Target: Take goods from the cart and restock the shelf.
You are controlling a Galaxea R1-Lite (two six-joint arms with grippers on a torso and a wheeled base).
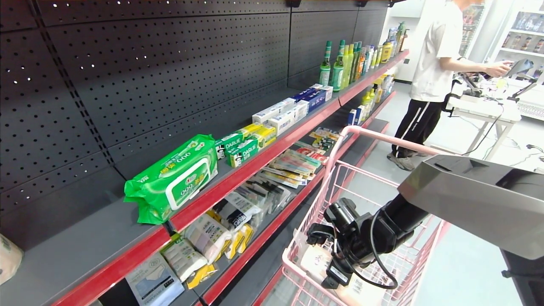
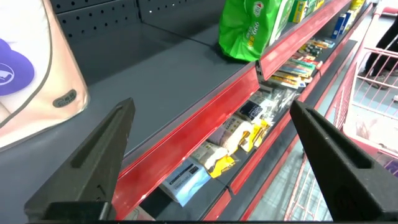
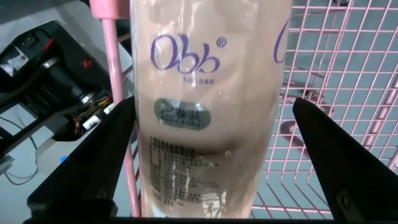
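The pink wire cart (image 1: 340,170) stands before the shelf. In it lies a pale beige pack with purple lettering (image 3: 205,124), also seen in the head view (image 1: 314,257). My right gripper (image 3: 208,162) is down inside the cart (image 1: 335,272), open, one finger on each side of that pack. My left gripper (image 2: 208,162) hangs open and empty over the grey top shelf board (image 2: 161,81). A similar pale pack (image 2: 31,68) rests on that board beside it, at the far left of the head view (image 1: 8,257).
A green wipes pack (image 1: 174,178) lies on the top shelf, then toothpaste boxes (image 1: 242,144) and bottles (image 1: 340,63) farther along. The lower shelves (image 1: 238,212) hold small packets. Bare grey board lies between the green pack and the pale pack.
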